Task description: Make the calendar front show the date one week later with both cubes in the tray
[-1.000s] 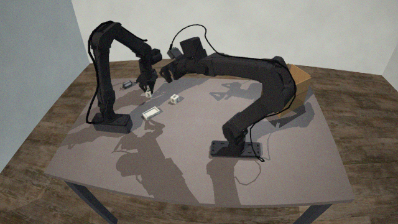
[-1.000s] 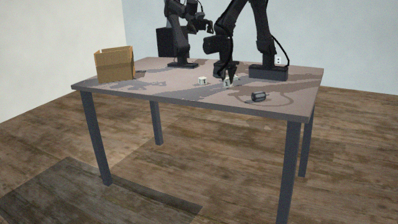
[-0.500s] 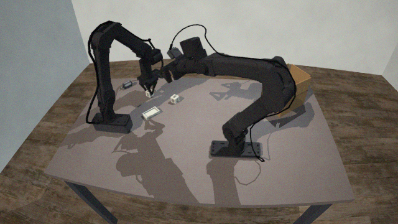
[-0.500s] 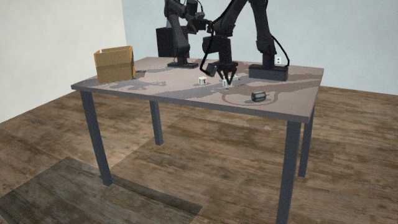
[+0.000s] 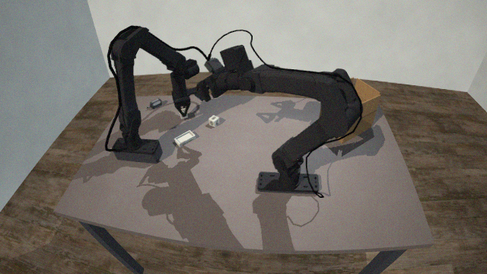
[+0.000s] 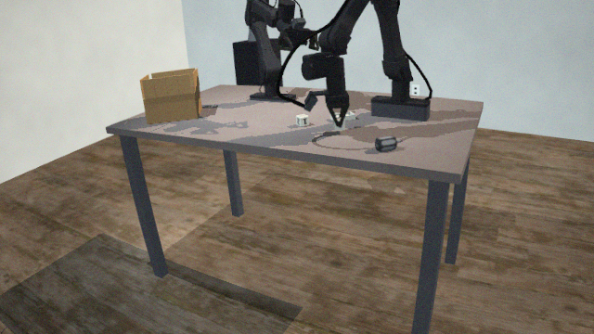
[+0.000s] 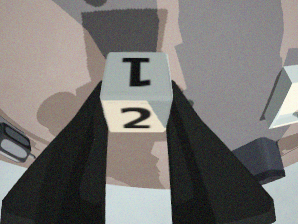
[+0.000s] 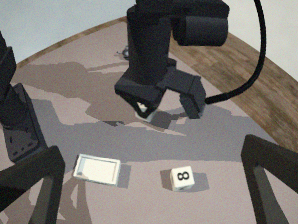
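The grey-brown table (image 5: pixel 342 213) (image 6: pixel 278 155) (image 7: pixel 200 50) (image 8: pixel 140 205) carries everything, with the right arm (image 5: pixel 297 81) (image 6: pixel 266 51) bent over its right half and the left arm (image 5: pixel 127 76) (image 6: pixel 394 42) (image 8: pixel 147 45) on its left. The right gripper (image 5: pixel 198 95) (image 6: pixel 303 44) (image 8: pixel 150 153) has its fingers wide apart with nothing between them, while the left gripper (image 5: pixel 183 112) (image 6: pixel 340 124) (image 7: pixel 137 87) (image 8: pixel 146 110) is clamped on a cube. An open-topped cardboard box (image 5: pixel 367 99) (image 6: pixel 172 99) stands at the far right; its inside is hidden. The shallow white tray (image 5: pixel 179 143) (image 6: pixel 351 113) (image 7: pixel 290 121) (image 8: pixel 97 181) lies left of centre, its inner floor bare and both cubes outside it. A small dark-and-grey object (image 5: pixel 155 103) (image 6: pixel 386 144) (image 7: pixel 14 142) (image 8: pixel 125 52) lies at the far left. The loose cube (image 5: pixel 214 121) (image 6: pixel 303 121) (image 8: pixel 182 178) sits on the table near the tray, to its far right, showing an 8 in the right wrist view. The held cube (image 5: pixel 183 110) (image 6: pixel 340 126) (image 7: pixel 136 77) (image 8: pixel 142 107), beyond the tray, shows a 1 and a 2 on adjoining faces, the 1 upside down in the left wrist view
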You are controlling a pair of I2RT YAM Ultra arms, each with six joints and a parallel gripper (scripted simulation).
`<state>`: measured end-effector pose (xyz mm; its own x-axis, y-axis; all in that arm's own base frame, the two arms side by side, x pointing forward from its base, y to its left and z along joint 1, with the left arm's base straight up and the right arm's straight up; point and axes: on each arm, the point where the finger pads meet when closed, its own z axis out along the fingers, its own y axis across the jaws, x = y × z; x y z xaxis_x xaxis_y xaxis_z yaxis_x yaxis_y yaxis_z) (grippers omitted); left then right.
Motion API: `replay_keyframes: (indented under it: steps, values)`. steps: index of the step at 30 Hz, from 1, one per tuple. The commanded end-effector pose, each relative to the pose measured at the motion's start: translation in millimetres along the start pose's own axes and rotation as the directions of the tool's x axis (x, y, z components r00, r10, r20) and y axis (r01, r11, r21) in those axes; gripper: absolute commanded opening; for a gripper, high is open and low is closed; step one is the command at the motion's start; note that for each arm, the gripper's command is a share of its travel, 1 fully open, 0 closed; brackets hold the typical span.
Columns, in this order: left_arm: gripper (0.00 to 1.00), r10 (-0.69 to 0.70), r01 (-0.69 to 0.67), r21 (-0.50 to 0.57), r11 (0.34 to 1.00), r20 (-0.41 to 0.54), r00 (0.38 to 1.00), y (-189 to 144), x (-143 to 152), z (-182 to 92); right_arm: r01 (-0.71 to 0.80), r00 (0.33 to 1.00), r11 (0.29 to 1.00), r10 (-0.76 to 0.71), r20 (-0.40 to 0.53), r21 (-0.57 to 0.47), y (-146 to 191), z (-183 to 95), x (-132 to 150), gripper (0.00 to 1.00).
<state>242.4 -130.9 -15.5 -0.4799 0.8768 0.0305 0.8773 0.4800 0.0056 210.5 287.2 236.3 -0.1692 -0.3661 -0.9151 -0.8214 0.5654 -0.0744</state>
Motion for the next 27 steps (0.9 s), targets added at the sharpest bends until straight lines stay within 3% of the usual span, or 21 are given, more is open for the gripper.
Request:
replay_keyframes:
  steps: [1, 4, 9, 27]
  values:
    - [0.27, 0.199, -0.198, -0.027, 0.980, 0.034, 0.979, 2.1, -4.4, -5.4, -0.002, 1.000, 1.000, 0.002, 0.022, 0.003, -1.0, -2.6, -11.5, 1.00]
    - [0.27, 0.342, -0.341, -0.034, 0.939, 0.031, 0.939, 2.0, -4.4, -5.4, -0.002, 1.000, 1.000, 0.002, 0.022, 0.003, -1.0, -2.6, -11.5, 1.00]
    - [0.27, 0.471, -0.469, -0.043, 0.882, 0.030, 0.882, 2.8, -5.7, -6.3, -0.002, 1.000, 1.000, 0.002, 0.022, 0.003, -1.0, -2.6, -11.5, 1.00]
    - [0.27, 0.478, -0.477, -0.029, 0.878, 0.022, 0.878, 0.7, -7.5, -7.5, -0.002, 1.000, 1.000, 0.002, 0.022, 0.003, -1.0, -2.6, -11.5, 1.00]
